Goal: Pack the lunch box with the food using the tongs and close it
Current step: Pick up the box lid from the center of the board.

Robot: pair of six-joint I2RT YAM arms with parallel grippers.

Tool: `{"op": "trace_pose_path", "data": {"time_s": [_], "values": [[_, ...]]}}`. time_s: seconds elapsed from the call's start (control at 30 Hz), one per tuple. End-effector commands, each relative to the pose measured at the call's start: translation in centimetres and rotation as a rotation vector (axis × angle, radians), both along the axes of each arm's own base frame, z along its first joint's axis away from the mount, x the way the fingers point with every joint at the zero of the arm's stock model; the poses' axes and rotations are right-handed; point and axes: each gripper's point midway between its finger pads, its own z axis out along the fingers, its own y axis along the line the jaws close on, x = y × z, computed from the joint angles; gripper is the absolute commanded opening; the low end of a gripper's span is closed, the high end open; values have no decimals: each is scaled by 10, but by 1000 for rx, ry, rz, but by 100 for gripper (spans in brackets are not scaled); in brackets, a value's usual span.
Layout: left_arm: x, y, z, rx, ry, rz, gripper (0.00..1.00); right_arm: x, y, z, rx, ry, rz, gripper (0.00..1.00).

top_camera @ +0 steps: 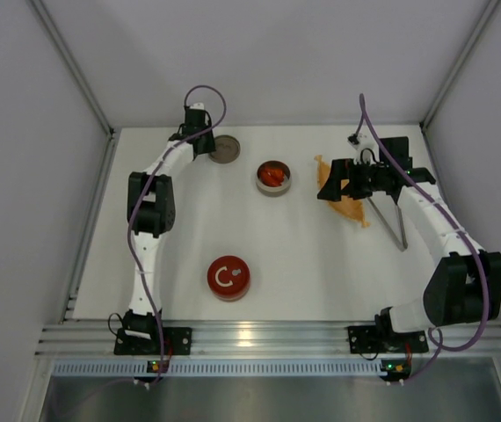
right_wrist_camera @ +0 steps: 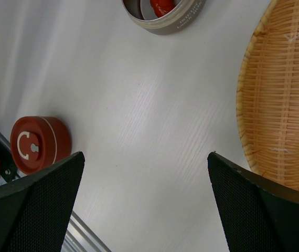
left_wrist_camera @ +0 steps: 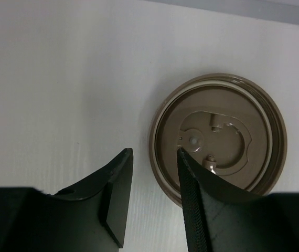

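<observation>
The lunch box [top_camera: 260, 183] is a round metal tin in mid-table with red food [top_camera: 272, 175] in it; the right wrist view shows its wall [right_wrist_camera: 165, 25] and the food [right_wrist_camera: 161, 6] at the top edge. Its brown lid [top_camera: 226, 149] lies flat at the far left. My left gripper [left_wrist_camera: 154, 150] hovers open at the lid's [left_wrist_camera: 217, 136] left rim, one finger over the lid and one over the table, holding nothing. The grey tongs [top_camera: 391, 221] lie on the table to the right of the orange dish. My right gripper [right_wrist_camera: 145, 154] is wide open and empty, above the dish's left edge.
The orange woven leaf-shaped dish [top_camera: 352, 209] sits right of the tin and looks empty in the right wrist view [right_wrist_camera: 283, 105]. A closed red tin [top_camera: 228, 278] stands near the front middle, also seen in the right wrist view [right_wrist_camera: 36, 144]. White walls enclose the table.
</observation>
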Motion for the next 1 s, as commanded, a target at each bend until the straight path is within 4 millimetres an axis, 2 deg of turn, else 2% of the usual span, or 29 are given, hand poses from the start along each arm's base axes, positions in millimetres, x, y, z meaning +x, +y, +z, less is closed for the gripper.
{"op": "trace_pose_path", "data": {"time_s": [0.0,0.2,0.27,0.33,0.37,0.4,0.47,0.5,0.57,0.6,0.63,0.67,0.7,0.73,0.77,0.8,0.87,0.9,0.93,0.97], "values": [[17,0,13,5,-70,3,44,17,-6,20,-7,-80,-11,99],[5,7,-11,49,10,18,36,20,-5,23,1,-79,-13,99],[0,8,-13,59,31,8,25,20,-5,25,2,-79,-11,99],[-8,8,-10,65,58,-6,17,21,-4,27,6,-80,-9,99],[-12,8,-11,64,74,-6,7,22,-3,30,10,-88,-6,100],[-19,5,-2,55,89,-27,3,22,-2,32,14,-90,0,99],[-31,6,8,50,109,-32,0,25,0,38,27,-106,6,100],[-35,6,18,38,111,-38,0,25,3,40,38,-108,15,99],[-53,4,82,2,47,-67,0,27,8,44,57,-116,24,99],[-58,1,76,-9,71,-89,0,28,10,46,65,-122,30,99],[-68,-1,121,-30,10,-111,0,27,12,47,73,-125,34,99],[-87,-19,136,-100,32,-220,0,27,14,50,79,-136,44,99],[-104,-25,177,-121,-23,-311,0,27,18,55,93,-154,62,99],[-120,-34,196,-162,-37,-391,0,25,20,56,104,-160,72,99],[-147,-53,211,-253,-14,-529,0,22,24,61,125,-173,96,99],[-168,-55,237,-273,-55,-615,0,23,27,67,139,-201,111,99],[-199,-67,254,-338,-53,-742,0,17,32,72,173,-223,143,99],[-227,-76,265,-385,-45,-853,0,14,38,83,213,-267,183,99],[-242,-81,270,-410,-42,-915,0,10,41,79,235,-271,204,100],[-256,-85,272,-450,-32,-974,0,4,44,91,258,-320,225,100]]}}
